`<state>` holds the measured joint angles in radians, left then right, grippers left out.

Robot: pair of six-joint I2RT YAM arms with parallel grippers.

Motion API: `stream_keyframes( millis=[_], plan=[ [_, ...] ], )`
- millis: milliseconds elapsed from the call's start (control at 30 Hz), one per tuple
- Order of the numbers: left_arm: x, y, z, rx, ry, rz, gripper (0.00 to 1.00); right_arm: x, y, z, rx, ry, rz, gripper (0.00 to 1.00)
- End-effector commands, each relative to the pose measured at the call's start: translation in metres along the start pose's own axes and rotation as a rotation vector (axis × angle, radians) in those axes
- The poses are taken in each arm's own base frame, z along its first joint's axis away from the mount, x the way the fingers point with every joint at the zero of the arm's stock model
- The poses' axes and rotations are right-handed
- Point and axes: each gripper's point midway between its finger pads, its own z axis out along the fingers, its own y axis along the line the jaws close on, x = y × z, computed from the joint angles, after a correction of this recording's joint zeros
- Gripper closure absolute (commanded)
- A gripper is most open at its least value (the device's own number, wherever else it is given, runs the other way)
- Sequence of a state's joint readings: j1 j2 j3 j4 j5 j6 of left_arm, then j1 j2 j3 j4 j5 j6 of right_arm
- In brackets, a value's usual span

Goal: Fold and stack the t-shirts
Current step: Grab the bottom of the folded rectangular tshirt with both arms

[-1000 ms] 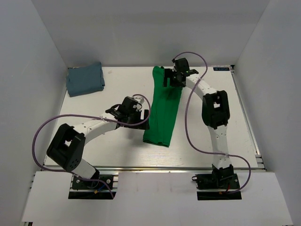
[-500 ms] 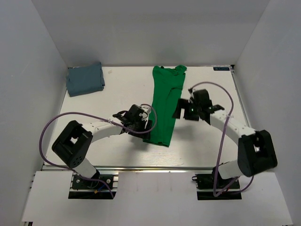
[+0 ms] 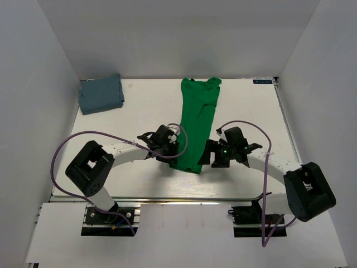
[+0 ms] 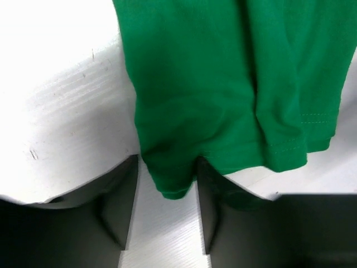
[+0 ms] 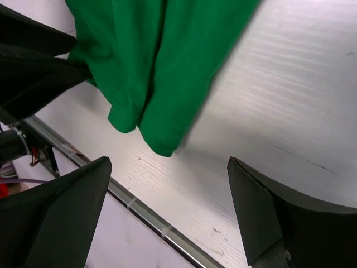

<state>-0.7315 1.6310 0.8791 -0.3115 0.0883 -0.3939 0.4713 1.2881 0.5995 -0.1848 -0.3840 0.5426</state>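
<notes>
The green t-shirt (image 3: 198, 117) lies folded into a long narrow strip, collar at the far edge and hem toward me. My left gripper (image 3: 174, 153) is at the hem's near left corner. In the left wrist view (image 4: 167, 170) its jaws are partly open and straddle that corner of the green cloth (image 4: 223, 84). My right gripper (image 3: 210, 157) is wide open and empty just right of the hem's near right corner; its wrist view (image 5: 170, 167) shows the hem (image 5: 156, 56) ahead of the jaws. The grey-blue t-shirt (image 3: 101, 95) lies folded at the far left corner.
The table's front metal rail (image 3: 178, 198) runs just near the hem and shows in the right wrist view (image 5: 145, 215). My left gripper's black body (image 5: 33, 67) sits close beside the hem. White walls enclose the table on three sides. Purple cables loop over both arms.
My right arm has swung from the collar at the far end down to the near hem, jaws open. My left gripper has moved nearer, onto the hem's left corner.
</notes>
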Motion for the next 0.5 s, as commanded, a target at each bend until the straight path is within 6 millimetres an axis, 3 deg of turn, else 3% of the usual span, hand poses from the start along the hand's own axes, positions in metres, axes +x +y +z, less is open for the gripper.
stream_keyframes(
  millis=[0,133,367,400,433,467],
  plan=[
    [-0.005,-0.002,-0.001,-0.011,-0.018,-0.003,0.48,0.007,0.017,0.014,-0.086,0.021,0.023,0.10],
    [-0.003,-0.006,-0.001,0.002,-0.011,0.004,0.63,0.015,0.017,0.023,-0.085,0.043,0.050,0.12],
    [0.003,-0.010,-0.002,0.032,0.001,-0.005,0.65,0.023,0.016,0.041,-0.060,0.072,0.112,0.22],
    [0.002,-0.013,-0.002,0.045,-0.003,-0.004,0.68,0.022,0.016,0.043,-0.059,0.071,0.117,0.25],
    [0.002,-0.013,-0.002,0.045,-0.003,-0.004,0.68,0.026,0.012,0.047,-0.042,0.088,0.134,0.33],
    [0.002,-0.015,-0.002,0.053,0.001,-0.013,0.74,0.030,0.010,0.048,-0.027,0.100,0.144,0.43]
  ],
)
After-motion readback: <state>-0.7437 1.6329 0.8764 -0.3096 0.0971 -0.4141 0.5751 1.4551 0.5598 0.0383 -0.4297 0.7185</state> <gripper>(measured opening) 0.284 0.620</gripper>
